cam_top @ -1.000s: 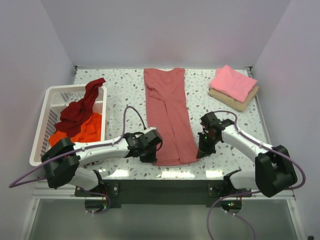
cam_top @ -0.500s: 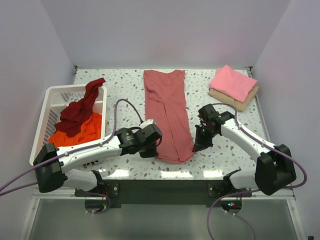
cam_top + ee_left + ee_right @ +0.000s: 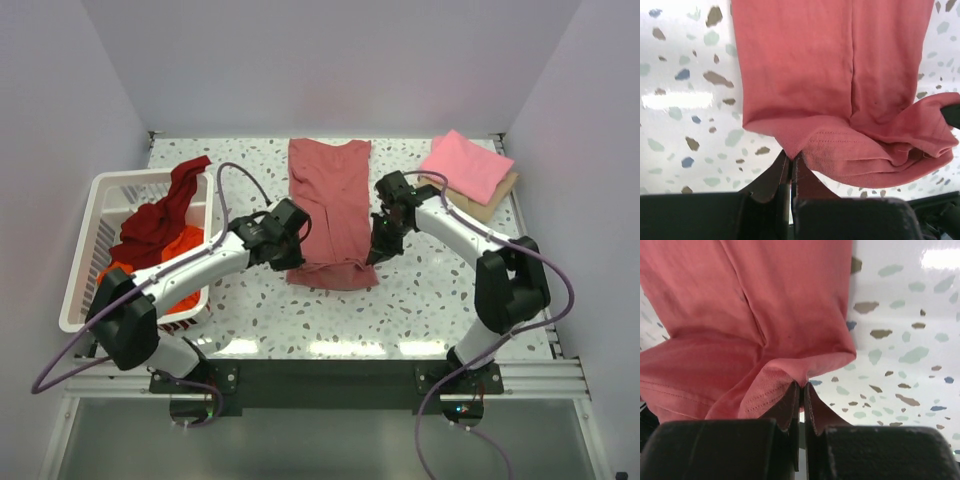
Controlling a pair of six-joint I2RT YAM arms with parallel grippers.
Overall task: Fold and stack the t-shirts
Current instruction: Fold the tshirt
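Observation:
A dusty rose-red t-shirt (image 3: 330,195) lies lengthwise in the middle of the table, its near hem lifted and doubled back over itself. My left gripper (image 3: 296,262) is shut on the hem's left corner (image 3: 795,150). The right gripper (image 3: 376,256) is shut on the hem's right corner (image 3: 802,380). The wrist views show the rose-red t-shirt (image 3: 840,75) (image 3: 755,305) hanging forward from each pinch. A bright pink folded t-shirt (image 3: 466,165) lies at the back right. A dark maroon t-shirt (image 3: 160,215) and an orange t-shirt (image 3: 175,258) fill the basket.
A white slatted basket (image 3: 95,230) stands on the left of the speckled table (image 3: 440,290). A tan folded cloth (image 3: 482,205) lies under the pink shirt. Grey walls close in the table on three sides.
Both grippers have carried the shirt's near hem away from the table's front edge toward the back, folding the lower part up over the rest. The shirt's visible length has shortened.

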